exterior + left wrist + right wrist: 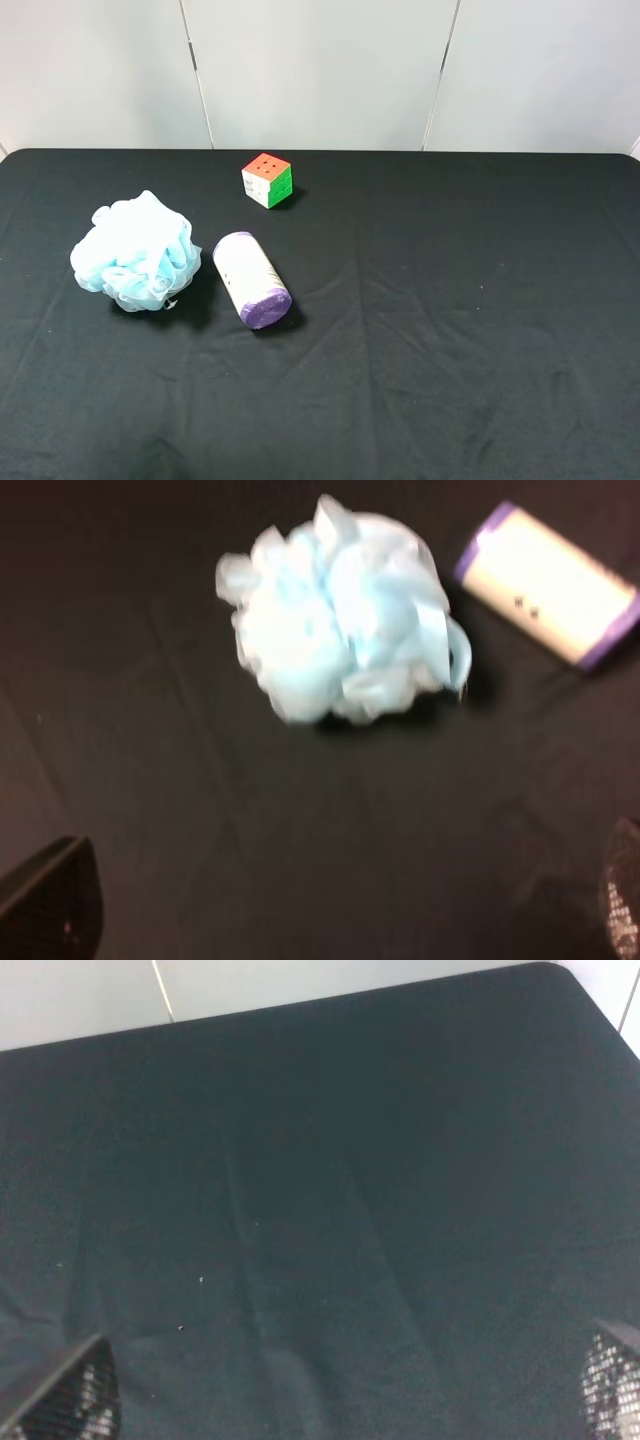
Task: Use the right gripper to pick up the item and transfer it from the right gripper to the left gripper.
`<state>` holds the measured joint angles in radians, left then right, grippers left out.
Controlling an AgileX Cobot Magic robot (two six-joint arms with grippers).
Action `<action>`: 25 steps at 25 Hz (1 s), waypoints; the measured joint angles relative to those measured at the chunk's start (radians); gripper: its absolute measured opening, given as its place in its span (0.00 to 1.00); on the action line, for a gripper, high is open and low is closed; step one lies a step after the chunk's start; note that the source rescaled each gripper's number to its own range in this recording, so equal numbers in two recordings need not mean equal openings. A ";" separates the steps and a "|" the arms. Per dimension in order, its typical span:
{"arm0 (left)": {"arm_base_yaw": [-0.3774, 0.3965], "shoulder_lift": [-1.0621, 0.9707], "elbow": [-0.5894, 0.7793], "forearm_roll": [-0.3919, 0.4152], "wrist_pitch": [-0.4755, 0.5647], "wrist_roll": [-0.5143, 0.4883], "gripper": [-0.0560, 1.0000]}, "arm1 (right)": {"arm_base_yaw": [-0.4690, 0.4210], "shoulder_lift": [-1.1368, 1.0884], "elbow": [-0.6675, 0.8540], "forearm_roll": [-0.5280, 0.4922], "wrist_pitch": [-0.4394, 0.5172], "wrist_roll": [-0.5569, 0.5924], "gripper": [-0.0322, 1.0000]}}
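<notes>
from the high camera, the pouf [133,252] sits on the left part of the black cloth [450,330], a pale blue ruffled ball. just beside it, toward the middle, lies a white bottle [251,279] on its side with a purple cap, close but apart from the pouf as far as i can tell. farther back stands a coloured cube [267,180], well apart from both. neither arm shows in this view.

in the left wrist view, the pouf [342,628] lies ahead with the bottle [548,583] next to it. the left gripper [330,920] shows only as two dark fingertips at the frame's corners — spread wide, nothing between them.

in the right wrist view, only bare cloth [320,1190] and the far table edge appear; the pouf is not in sight. the right gripper [340,1395] is also spread wide and empty, its speckled fingertips at the frame's corners.

the pouf looks very light, soft and springy — it should squash easily and is unlikely to slip or break. a deep bite through the bulk of the ruffles seems safest, leaving one side free for the left gripper to take. the nearby bottle could get nudged.
</notes>
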<state>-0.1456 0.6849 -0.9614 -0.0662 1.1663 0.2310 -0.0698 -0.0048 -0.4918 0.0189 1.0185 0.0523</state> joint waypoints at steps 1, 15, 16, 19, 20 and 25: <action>0.000 -0.045 0.037 0.000 -0.001 0.000 1.00 | 0.000 0.000 0.000 0.000 0.000 0.000 1.00; 0.000 -0.639 0.421 -0.001 -0.036 -0.105 1.00 | 0.000 0.000 0.000 0.000 0.000 0.001 1.00; 0.000 -0.662 0.436 -0.001 -0.048 -0.112 1.00 | 0.000 0.000 0.000 0.000 0.000 0.001 1.00; 0.000 -0.690 0.460 -0.002 -0.094 -0.126 1.00 | 0.000 0.000 0.000 0.000 0.000 0.001 1.00; 0.000 -0.690 0.464 -0.001 -0.099 -0.132 1.00 | 0.000 0.000 0.000 0.000 0.000 0.001 1.00; 0.000 -0.691 0.465 0.000 -0.103 -0.133 1.00 | 0.000 0.000 0.000 0.000 0.000 0.001 1.00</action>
<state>-0.1456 -0.0059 -0.4965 -0.0665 1.0629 0.0975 -0.0698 -0.0048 -0.4918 0.0189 1.0186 0.0532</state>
